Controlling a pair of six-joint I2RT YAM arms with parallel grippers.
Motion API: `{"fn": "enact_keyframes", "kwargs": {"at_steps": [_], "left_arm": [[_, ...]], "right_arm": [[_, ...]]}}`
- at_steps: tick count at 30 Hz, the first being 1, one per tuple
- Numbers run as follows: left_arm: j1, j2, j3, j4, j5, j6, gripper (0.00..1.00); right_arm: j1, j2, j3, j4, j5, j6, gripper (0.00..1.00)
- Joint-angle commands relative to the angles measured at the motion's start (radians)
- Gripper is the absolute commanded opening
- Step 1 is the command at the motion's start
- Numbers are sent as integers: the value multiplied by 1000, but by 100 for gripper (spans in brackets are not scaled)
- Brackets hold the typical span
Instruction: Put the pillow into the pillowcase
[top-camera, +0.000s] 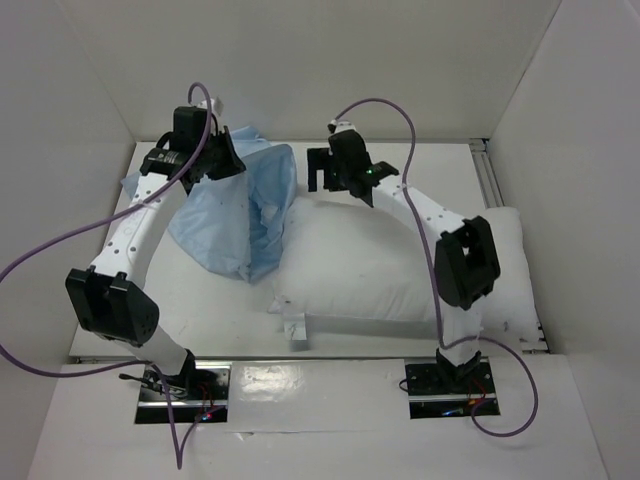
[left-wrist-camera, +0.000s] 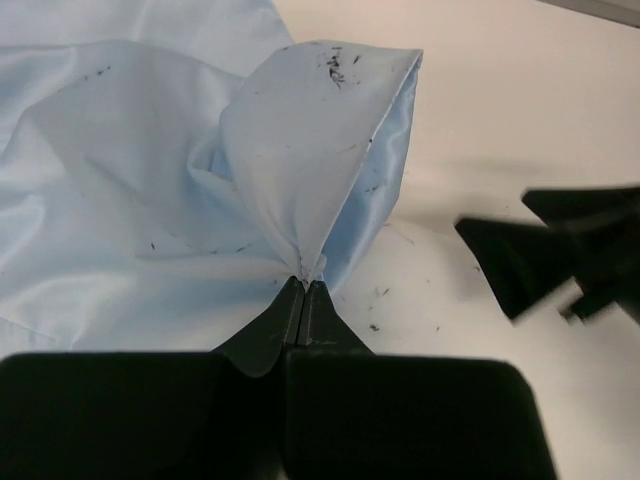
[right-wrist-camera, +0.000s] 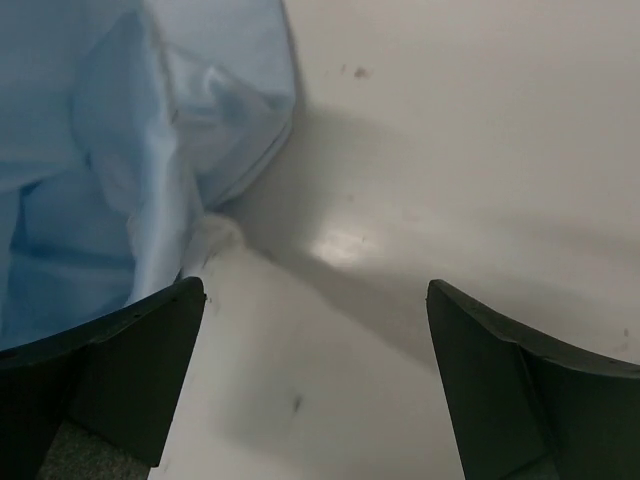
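Observation:
The plump white pillow lies on the table at centre right, under the right arm. The limp pale blue pillowcase lies to its left, its right edge touching the pillow's left end. My left gripper is shut on a raised fold of the pillowcase, pinched at the fingertips. My right gripper is open and empty over the pillow's far left corner. In the right wrist view its gripper is spread wide over the pillow, with the pillowcase at the left.
White enclosure walls stand on the left, back and right. A metal rail runs along the table's right side. A small white label hangs from the pillow's front left edge. Purple cables loop off both arms.

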Motion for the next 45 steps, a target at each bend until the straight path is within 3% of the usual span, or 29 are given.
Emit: {"fn": "enact_keyframes", "kwargs": {"at_steps": [1,7,13,15,16,17,18,23,29,45], "left_arm": [[8,17,28,11,35,-4,0],[18,27,37,11,44,5,0],[18,27,56,11,44,14,0],[18,27,56,11,53,14,0],[18,17,56,11,53,25,0],[18,17,56,11,53,34,0],[18,17,56,11,53,34,0],[27,-4,56,-8,53,54,0],[36,-4,56,-8,86,65,0],[36,-39,60,-70,151,132,0]], "right_arm": [[100,-198,-73,-104,105,5,99],[275,-312,-249,-247,243,91,99],[289,-276,-409,-186,186,154,99],[289,-276,-437,-172,170,154,79],[289,-307,-437,-172,170,141,29],[289,-325,-437,-172,189,141,7],[289,-345,-437,-187,224,132,0],[289,-559,-437,-197,283,88,0],[298,-684,-358,-220,277,40,0],[387,-459,-240,-126,197,-79,0]]}}
